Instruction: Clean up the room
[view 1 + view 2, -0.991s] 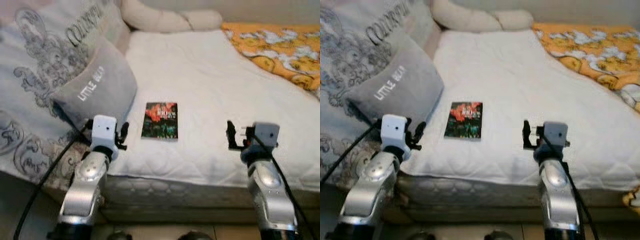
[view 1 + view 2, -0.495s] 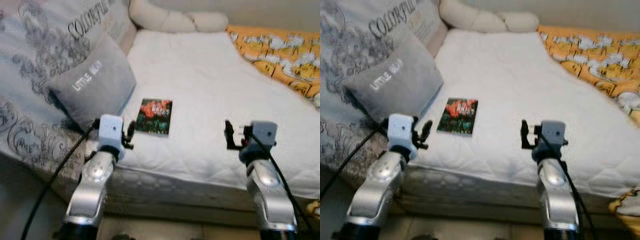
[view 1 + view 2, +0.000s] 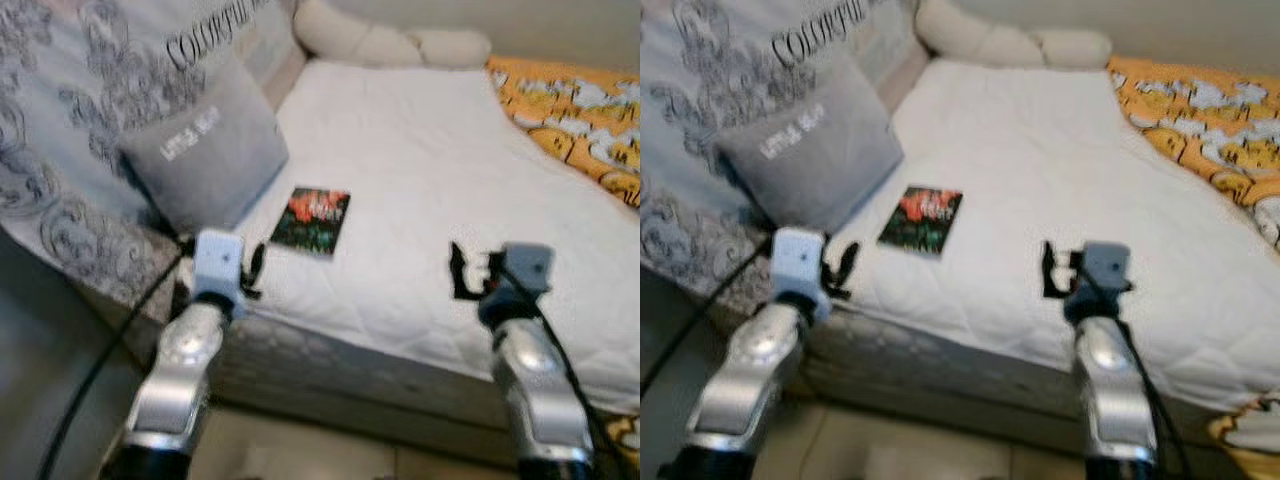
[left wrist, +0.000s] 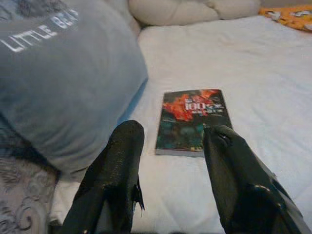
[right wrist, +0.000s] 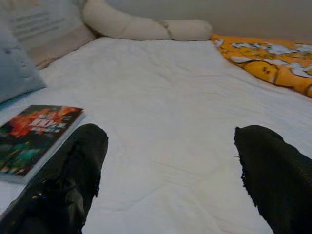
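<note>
Book with a dark cover and red artwork lies flat on the white quilted mattress, near its front edge and just beside the grey "LITTLE BEAR" cushion. The left gripper hovers short of the book, its fingers parted and holding nothing (the book shows between them in the left wrist view). The right gripper hangs over bare mattress well to the book's right, spread wide and empty. An orange patterned blanket covers the far right.
</note>
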### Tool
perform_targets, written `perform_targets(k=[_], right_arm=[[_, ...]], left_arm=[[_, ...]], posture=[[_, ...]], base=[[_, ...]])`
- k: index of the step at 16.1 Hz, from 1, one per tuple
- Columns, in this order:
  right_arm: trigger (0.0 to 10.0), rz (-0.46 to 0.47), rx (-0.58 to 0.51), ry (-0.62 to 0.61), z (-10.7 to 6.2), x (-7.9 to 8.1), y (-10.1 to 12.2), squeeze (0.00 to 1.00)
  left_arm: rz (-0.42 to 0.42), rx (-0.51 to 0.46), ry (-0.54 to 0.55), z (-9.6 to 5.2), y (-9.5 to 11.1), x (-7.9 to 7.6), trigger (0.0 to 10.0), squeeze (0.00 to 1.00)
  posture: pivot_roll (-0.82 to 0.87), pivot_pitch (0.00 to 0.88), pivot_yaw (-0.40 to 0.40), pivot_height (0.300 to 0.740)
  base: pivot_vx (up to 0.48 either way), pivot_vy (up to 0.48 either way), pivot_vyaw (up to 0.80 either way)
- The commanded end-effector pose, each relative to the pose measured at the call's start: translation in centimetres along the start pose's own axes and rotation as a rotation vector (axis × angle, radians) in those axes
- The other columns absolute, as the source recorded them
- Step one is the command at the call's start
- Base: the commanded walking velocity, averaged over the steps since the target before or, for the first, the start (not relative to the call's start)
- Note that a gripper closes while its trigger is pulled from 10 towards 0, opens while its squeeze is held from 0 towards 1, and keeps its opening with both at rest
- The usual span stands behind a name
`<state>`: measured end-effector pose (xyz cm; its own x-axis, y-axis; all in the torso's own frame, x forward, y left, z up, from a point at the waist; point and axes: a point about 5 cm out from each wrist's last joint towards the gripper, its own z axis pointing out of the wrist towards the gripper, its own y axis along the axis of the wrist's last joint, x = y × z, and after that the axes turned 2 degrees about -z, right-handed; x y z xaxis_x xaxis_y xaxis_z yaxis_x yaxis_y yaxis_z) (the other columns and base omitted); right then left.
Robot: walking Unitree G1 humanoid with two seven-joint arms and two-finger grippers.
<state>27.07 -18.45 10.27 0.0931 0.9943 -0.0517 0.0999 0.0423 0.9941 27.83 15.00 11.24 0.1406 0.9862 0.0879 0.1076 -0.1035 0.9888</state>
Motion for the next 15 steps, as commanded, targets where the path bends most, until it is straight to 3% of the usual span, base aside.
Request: perform_targets(k=[1,5,7,11,12,13,15], right_arm=[[10.0,-0.001,0.0,-0.016,0.0,-0.5,0.2,1.0],[10.0,-0.008,0.002,-0.024,0.0,-0.6,0.2,1.0],[10.0,-0.136,-0.025,0.069,0.2,0.3,0.4,1.0],[10.0,-0.035,-0.024,0.03,0.4,0.5,0.3,1.0],[10.0,-0.035,-0.024,0.02,0.4,0.5,0.3,1.0],[10.0,-0.036,-0.022,0.026,0.4,0.6,0.2,1.0],[10.0,-0.035,-0.026,0.029,0.5,0.7,0.2,1.0]], left_arm=[[-0.001,-0.003,-0.01,0.1,0.2,-0.3,10.0,0.0],[0.003,-0.002,-0.007,0.1,0.1,-0.2,10.0,0.0],[0.003,-0.002,-0.003,0.1,0.2,-0.1,10.0,0.0],[-0.026,0.014,0.021,0.1,0.0,0.0,10.0,0.0],[-0.026,0.029,0.041,0.1,0.0,0.2,10.0,0.13],[-0.009,0.034,0.059,0.1,0.1,0.4,10.0,1.0],[-0.046,0.02,0.044,0.4,0.2,0.3,10.0,1.0]], posture=[[-0.01,0.0,0.003,0.74],[-0.01,0.0,0.003,0.74],[-0.01,0.0,0.002,0.74],[0.0,0.0,-0.006,0.74],[0.01,0.0,-0.011,0.74],[0.01,0.0,-0.012,0.74],[0.0,0.0,-0.006,0.74]], base=[[0.0,-0.315,0.0],[0.0,-0.315,0.0],[0.0,-0.313,0.0],[0.0,-0.316,0.0],[0.0,-0.356,0.0],[0.0,-0.364,0.0],[0.0,-0.356,0.0]])
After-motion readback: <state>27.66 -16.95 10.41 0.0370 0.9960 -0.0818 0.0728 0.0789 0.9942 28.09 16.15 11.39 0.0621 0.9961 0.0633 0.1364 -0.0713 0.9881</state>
